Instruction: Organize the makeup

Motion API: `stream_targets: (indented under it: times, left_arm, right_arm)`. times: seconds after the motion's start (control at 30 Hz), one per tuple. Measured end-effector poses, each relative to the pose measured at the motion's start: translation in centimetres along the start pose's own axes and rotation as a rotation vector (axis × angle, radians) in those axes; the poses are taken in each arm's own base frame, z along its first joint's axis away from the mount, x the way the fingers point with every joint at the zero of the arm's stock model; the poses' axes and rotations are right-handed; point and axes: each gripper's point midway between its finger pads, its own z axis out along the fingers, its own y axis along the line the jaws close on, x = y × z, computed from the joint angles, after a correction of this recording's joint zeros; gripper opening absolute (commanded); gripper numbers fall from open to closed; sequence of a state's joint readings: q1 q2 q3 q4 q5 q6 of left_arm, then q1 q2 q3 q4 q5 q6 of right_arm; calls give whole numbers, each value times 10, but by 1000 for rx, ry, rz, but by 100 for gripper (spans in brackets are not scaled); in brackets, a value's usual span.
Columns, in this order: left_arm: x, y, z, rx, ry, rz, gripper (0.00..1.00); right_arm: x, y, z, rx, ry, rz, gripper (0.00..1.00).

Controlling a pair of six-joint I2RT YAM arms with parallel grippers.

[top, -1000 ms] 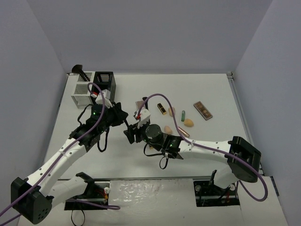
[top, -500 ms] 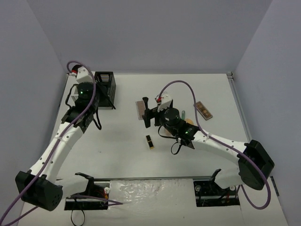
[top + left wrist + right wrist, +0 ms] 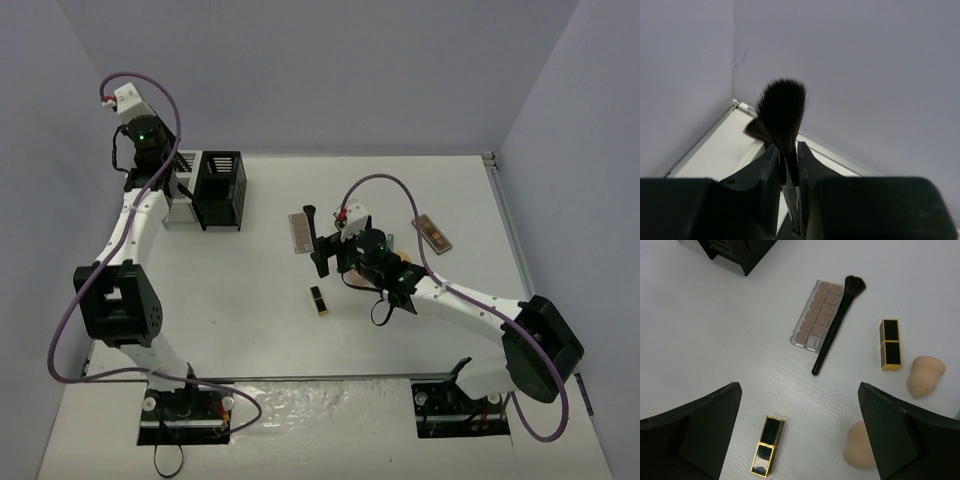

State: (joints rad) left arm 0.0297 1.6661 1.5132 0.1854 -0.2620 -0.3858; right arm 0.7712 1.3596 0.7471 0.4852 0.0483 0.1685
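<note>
Clamping a black brush (image 3: 781, 112), my left gripper (image 3: 788, 151) hangs by the white bin (image 3: 183, 212), contents unseen. Right gripper (image 3: 800, 427) gapes wide.

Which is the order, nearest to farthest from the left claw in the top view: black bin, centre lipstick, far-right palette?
From the left claw, raised at back left:
1. The black bin, back left, just beside it.
2. The centre lipstick, mid-table, towards the front.
3. The far-right palette, across the table.
</note>
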Motion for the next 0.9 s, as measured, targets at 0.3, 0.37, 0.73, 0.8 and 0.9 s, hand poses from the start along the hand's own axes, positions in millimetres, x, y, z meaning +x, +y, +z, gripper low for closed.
stream_targets:
  times: [0.3,0.37,0.73,0.8,0.9]
  left_arm:
    - [22,28,89,-41,-73,55,0]
    - [35,29,103,-37,-67,70,0]
    - [97,32,143,-15,10,131,29]
    - [96,30,143,-7,10,131,35]
    - [96,29,143,1,9,130,53]
  right_arm:
    - [28,5,7,-41,89,-30,100]
    - [30,6,7,-47,95,-30,100]
    - [49,7,10,-61,160,-34,98]
    - [53,6,9,-59,174,-35,98]
    - [54,5,8,-53,186,-37,97]
